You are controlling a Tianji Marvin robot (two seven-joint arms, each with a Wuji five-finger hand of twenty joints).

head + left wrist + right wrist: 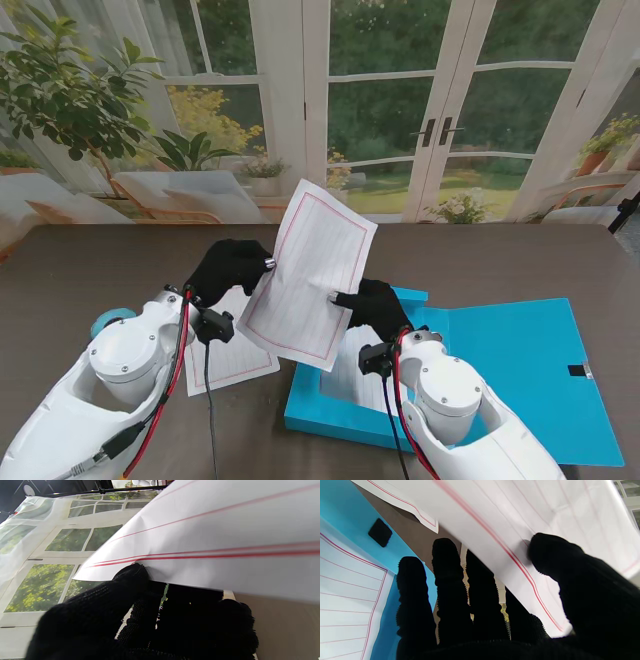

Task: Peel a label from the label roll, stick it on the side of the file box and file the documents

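Note:
A white ruled sheet (pixel 310 275) with a red border is held up off the table, tilted, between both black-gloved hands. My left hand (pixel 228 268) is shut on its left edge; in the left wrist view the thumb presses the sheet (pixel 212 530) against the fingers under it. My right hand (pixel 375 305) is closing on the right edge, thumb (pixel 545 552) on top of the sheet (pixel 520 510). The blue file box (pixel 500 360) lies open to the right, with a ruled sheet (pixel 350 385) inside. A teal label roll (pixel 105 322) peeks out behind my left arm.
Another ruled sheet (pixel 235 355) lies on the dark table (pixel 90 270) under my left hand. The box's open lid (pixel 540 340) spreads to the right and carries a small black patch (pixel 578 371). A window backdrop stands beyond the table's far edge.

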